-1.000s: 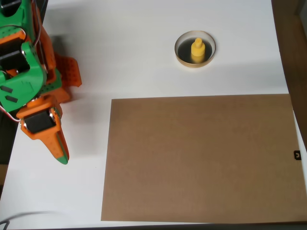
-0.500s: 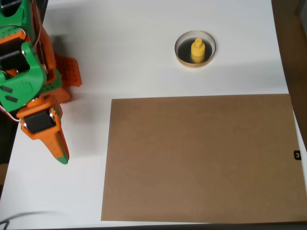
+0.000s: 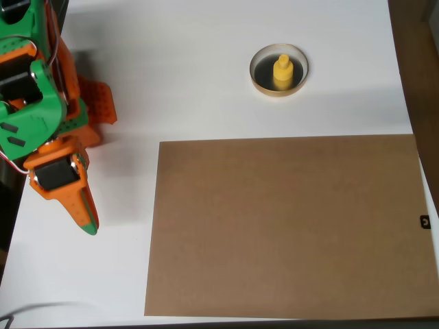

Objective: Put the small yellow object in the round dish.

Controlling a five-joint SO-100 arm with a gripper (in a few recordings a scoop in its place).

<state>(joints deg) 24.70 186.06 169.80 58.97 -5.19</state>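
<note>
The small yellow object (image 3: 282,71) stands upright inside the round dish (image 3: 260,83), which sits on the white table toward the upper right of the overhead view. My orange and green gripper (image 3: 87,218) is far off at the left edge, its fingers together and pointing down the picture, holding nothing.
A large brown cardboard sheet (image 3: 285,226) lies flat over the lower right of the white table (image 3: 185,75). The arm's green and orange body (image 3: 38,103) fills the upper left corner. A dark floor strip runs along the right edge.
</note>
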